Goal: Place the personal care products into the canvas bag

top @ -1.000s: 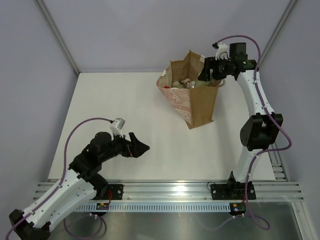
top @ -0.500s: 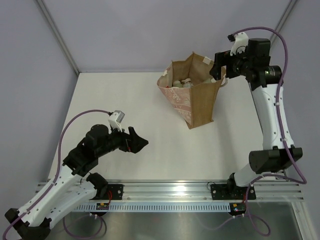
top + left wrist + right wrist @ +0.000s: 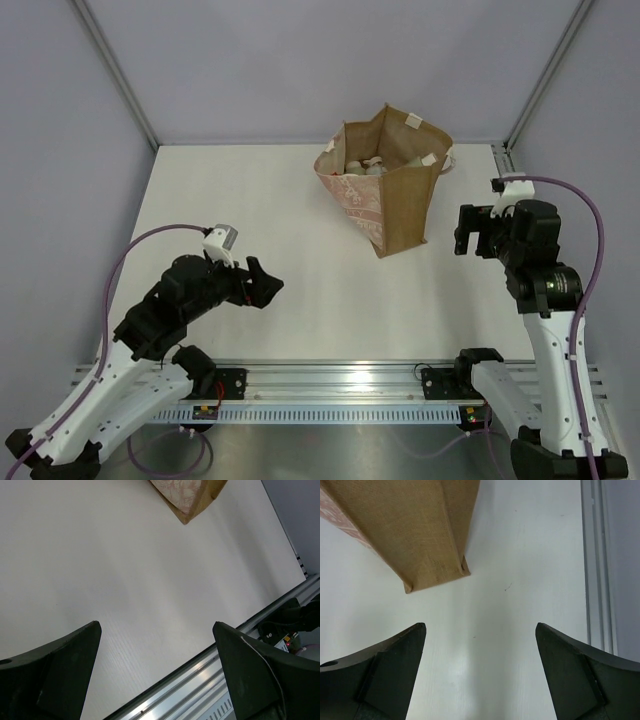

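1. Left hand (image 3: 156, 625) spread wide, holding nothing, above the bare white desk (image 3: 125, 570) near the aluminium front rail (image 3: 200, 690).
2. Right hand (image 3: 480, 630) also spread, close to the tall tan-brown canvas bag (image 3: 400, 200), with open desk around it.
3. The bag stands upright, far-centre. Only the top view shows pale bottles (image 3: 360, 165) inside (wrist views catch just its base).

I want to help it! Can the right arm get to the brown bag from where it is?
Probably yes. The right gripper hangs open just beside the canvas bag, with only bare table between them. Nothing blocks the way, and the bag's top is open.
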Tool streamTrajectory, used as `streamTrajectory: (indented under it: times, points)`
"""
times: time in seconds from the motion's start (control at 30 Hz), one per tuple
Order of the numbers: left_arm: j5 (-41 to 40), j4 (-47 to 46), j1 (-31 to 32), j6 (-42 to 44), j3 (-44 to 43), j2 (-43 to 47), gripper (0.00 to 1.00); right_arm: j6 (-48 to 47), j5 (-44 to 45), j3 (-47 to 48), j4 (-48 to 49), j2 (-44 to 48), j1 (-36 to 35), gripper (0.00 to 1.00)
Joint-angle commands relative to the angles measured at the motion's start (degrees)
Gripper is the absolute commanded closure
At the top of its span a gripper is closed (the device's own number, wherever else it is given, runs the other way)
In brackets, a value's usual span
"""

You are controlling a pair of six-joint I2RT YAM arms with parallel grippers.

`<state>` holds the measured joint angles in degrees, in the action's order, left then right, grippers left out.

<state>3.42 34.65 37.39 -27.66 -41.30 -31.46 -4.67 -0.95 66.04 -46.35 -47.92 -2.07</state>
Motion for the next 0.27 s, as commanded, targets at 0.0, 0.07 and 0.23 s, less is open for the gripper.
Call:
streamTrajectory:
  times: [0.0,0.07,0.23]
  points:
    - [-2.8,-0.9,-0.21,0.15,0.69,1.67,0.01,0.01,5.43,-3.02,2.4,4.67,0.04,0.0]
    - [-3.15,-0.9,-0.21,-0.11,1.13,2.54,0.01,-0.69,6.3,-3.99,1.97,6.78,-0.04,0.01]
    - [-3.16,-0.55,-0.21,0.15,2.1,3.86,0.01,-1.92,7.72,-3.46,0.82,8.1,0.13,0.01]
